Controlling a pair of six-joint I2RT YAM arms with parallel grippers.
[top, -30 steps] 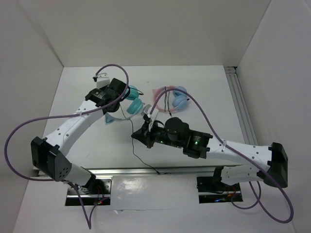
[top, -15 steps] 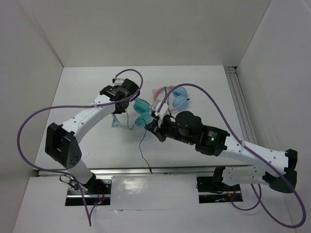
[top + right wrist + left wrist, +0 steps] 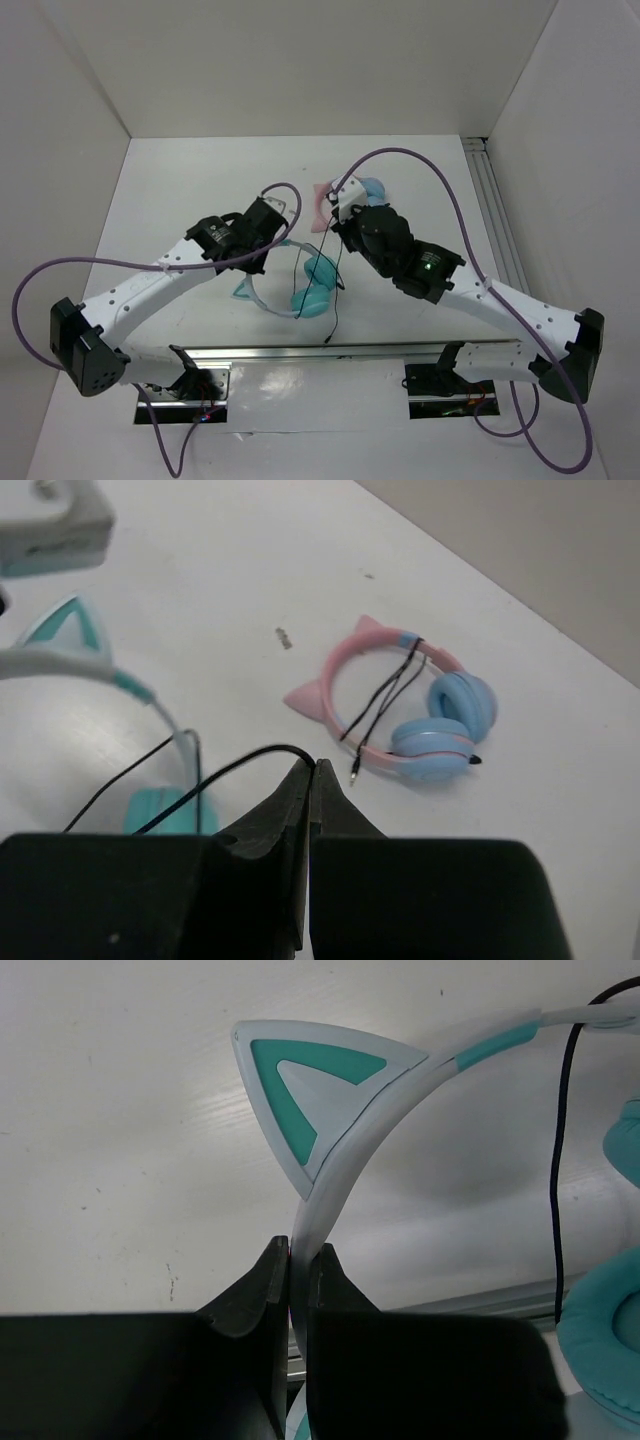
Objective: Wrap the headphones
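Note:
The headphones have teal ear cups (image 3: 316,284) and a pale headband (image 3: 268,304) with a cat ear (image 3: 243,290), and are held near the table's front middle. My left gripper (image 3: 256,268) is shut on the headband just below a cat ear (image 3: 300,1090), as the left wrist view (image 3: 299,1255) shows; a teal cup (image 3: 605,1345) shows at its right edge. My right gripper (image 3: 338,228) is shut on the thin black cable (image 3: 225,771) at its tips (image 3: 312,765). The cable (image 3: 337,285) hangs past the cups towards the front edge.
A pink-banded pair with light blue cups (image 3: 405,700) lies on the table at the far middle, its own cable wound across the band; in the top view (image 3: 324,193) my right arm partly hides it. A metal rail (image 3: 300,352) runs along the front edge.
My left gripper has carried the headphones towards the front middle. My right gripper has moved away from the front edge, towards the pink pair, still holding the cable.

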